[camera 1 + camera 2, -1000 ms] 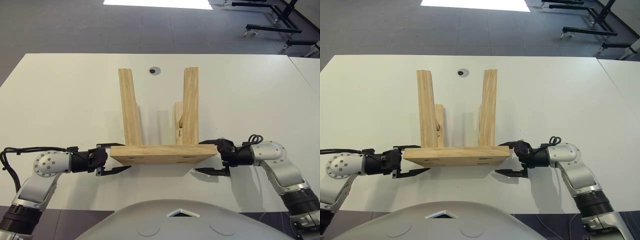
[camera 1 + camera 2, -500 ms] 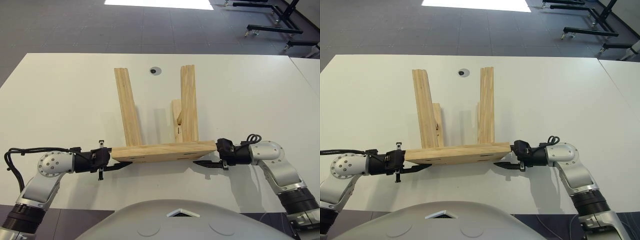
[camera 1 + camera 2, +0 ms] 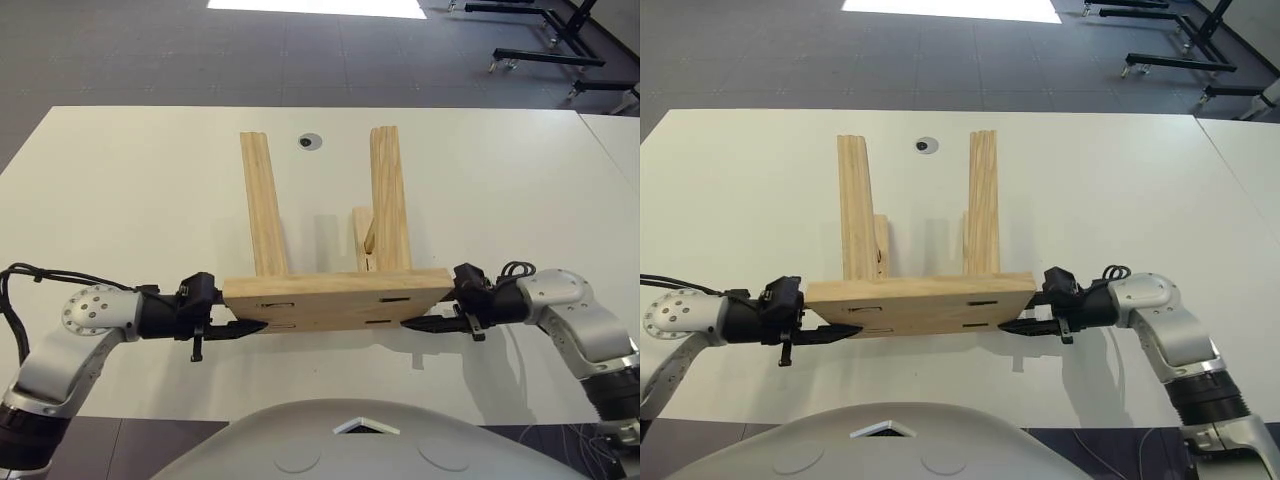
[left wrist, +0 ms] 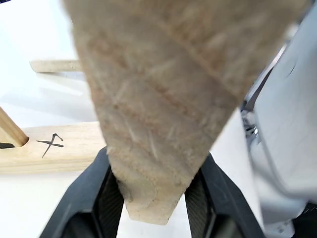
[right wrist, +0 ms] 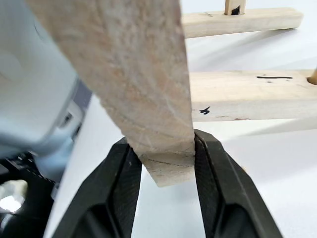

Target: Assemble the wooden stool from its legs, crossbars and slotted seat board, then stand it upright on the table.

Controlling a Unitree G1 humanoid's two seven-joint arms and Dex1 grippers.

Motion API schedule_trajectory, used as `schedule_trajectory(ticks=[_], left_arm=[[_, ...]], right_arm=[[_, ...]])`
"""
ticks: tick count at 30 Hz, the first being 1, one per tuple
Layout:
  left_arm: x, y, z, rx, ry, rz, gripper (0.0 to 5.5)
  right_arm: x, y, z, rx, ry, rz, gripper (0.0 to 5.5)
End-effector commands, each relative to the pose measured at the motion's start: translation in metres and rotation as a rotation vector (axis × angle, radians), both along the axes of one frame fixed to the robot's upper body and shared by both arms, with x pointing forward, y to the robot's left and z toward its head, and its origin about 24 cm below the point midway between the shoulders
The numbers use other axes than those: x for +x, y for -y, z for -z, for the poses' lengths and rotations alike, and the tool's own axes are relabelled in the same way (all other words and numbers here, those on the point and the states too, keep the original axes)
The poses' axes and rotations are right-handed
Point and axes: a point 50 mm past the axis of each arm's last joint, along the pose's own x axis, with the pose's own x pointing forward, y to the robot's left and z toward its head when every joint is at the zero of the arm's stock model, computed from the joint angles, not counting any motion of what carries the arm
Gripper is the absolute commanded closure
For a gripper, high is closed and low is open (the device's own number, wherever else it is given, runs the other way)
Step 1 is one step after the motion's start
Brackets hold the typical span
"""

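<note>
The wooden stool lies with its slotted seat board (image 3: 335, 298) nearest me, slotted face tilted up, held just above the white table (image 3: 120, 190). Two long legs (image 3: 263, 205) (image 3: 390, 200) point away from me, with a shorter piece (image 3: 364, 235) between them. My left gripper (image 3: 232, 312) is shut on the board's left end, its fingers (image 4: 106, 198) pinching the edge. At the other end, my right gripper (image 3: 442, 312) is shut on the board, which stands between its fingers (image 5: 218, 188). A leg marked with an X (image 4: 54, 146) lies beyond the board in the left wrist view.
A small round grommet (image 3: 310, 142) sits in the table between the leg tips. The table's far edge (image 3: 300, 107) borders grey floor with wheeled frames (image 3: 545, 55) at the back right. A second table's corner (image 3: 615, 135) is at the right.
Both grippers, open around the board's ends a second ago, have shut on them. The seat board has since been lifted a little, showing more of its slotted face, shifting slightly right.
</note>
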Motion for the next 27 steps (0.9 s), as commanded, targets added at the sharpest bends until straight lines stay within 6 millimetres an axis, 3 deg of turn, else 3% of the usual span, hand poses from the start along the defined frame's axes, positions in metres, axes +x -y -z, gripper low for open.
schedule_trajectory(ticks=[1,6,9,13,17,23,26,27], left_arm=[[-0.001,0.01,-0.041,-0.196,-0.133,-0.066,4.01],[-0.015,0.015,-0.074,-0.317,-0.34,0.058,4.01],[-0.03,0.021,-0.089,-0.397,-0.445,0.2,4.01],[-0.031,0.021,-0.091,-0.511,-0.591,0.182,4.01],[-0.002,0.01,-0.086,-0.669,-0.604,0.058,4.01],[0.022,0.009,-0.068,-0.621,-0.71,-0.062,4.01],[0.023,0.01,-0.06,-0.578,-0.762,-0.093,3.26],[0.025,0.01,-0.06,-0.584,-0.763,-0.095,3.1]], right_arm=[[0.011,-0.018,-0.069,0.188,-0.189,-0.093,4.06],[0.006,-0.018,-0.144,0.208,-0.447,-0.283,4.07],[-0.003,-0.018,-0.163,0.195,-0.55,-0.357,4.13],[-0.005,-0.011,-0.183,0.185,-0.721,-0.374,4.17],[0.0,-0.01,-0.174,0.178,-0.818,-0.32,4.17],[0.002,-0.004,-0.131,0.143,-0.94,-0.18,4.17],[0.006,-0.003,-0.122,0.134,-0.942,-0.139,4.17],[0.01,-0.002,-0.116,0.122,-0.93,-0.097,3.8]])
